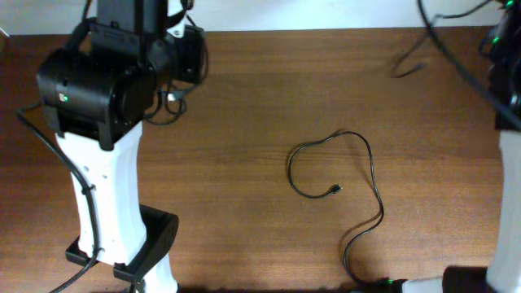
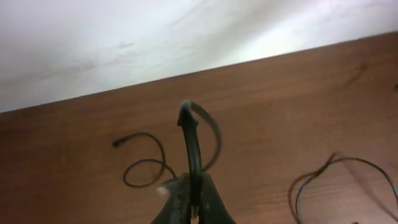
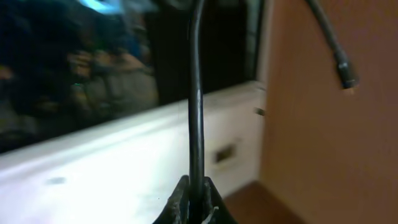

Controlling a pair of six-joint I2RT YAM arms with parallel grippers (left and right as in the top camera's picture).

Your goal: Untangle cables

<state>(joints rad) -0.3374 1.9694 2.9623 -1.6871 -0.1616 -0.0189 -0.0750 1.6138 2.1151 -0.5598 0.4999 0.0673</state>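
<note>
A thin black cable (image 2: 191, 146) is pinched in the closed left gripper (image 2: 194, 208) and a second cable (image 3: 197, 93) in the closed right gripper (image 3: 196, 208), apparently held apart to separate them, while a loose cable (image 1: 370, 175) lies looped on the table (image 1: 244, 122).

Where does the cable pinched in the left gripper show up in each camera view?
Overhead: the cable loops at upper left, beside the left arm, partly hidden.
Left wrist: centre, arching up from the shut left gripper.
Right wrist: cannot tell; the right gripper pinches a strand that may be another.
Shared landmark: the brown wooden table.
</note>
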